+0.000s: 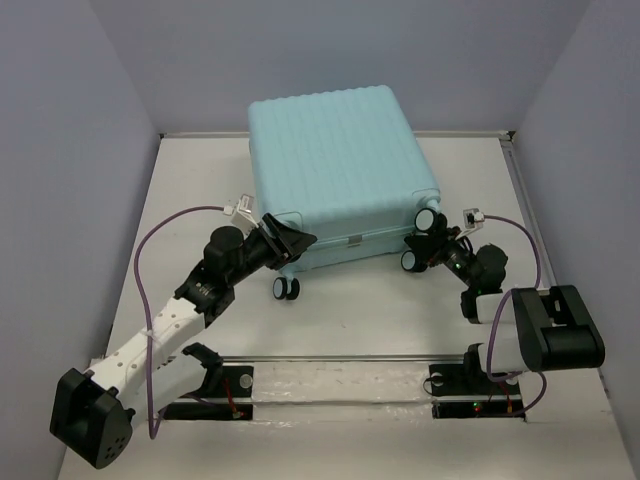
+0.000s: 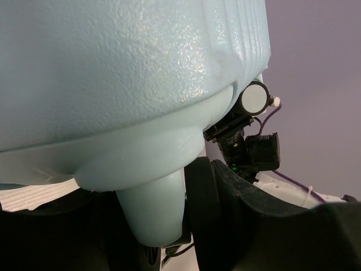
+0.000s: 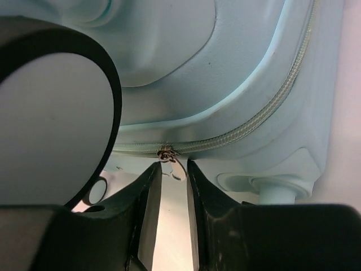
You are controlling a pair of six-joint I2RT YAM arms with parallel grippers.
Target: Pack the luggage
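Suitcase point(image 1: 340, 170): pale blue with a ribbed shell, closed and lying flat. It sits at the middle of the bench point(image 1: 190, 180), toward the far edge, with its wheeled end facing the near edge.
Wheels: one wheel point(image 1: 287, 289) juts out at the near-left corner of the suitcase. Two more point(image 1: 427, 218) are at the near-right corner.
Left gripper point(image 1: 288, 240): fingers spread apart and set against the near-left corner of the suitcase, near the wheel. It grips that corner.
Right gripper point(image 3: 172, 169): at the near-right corner, beside the wheels. The fingers point(image 3: 144, 209) stand a narrow gap apart, with their tips just under the zipper point(image 3: 254, 127).
Zipper pull point(image 3: 174, 164): hangs in that gap. Contact with either finger cannot be determined, so clamping is unconfirmed.
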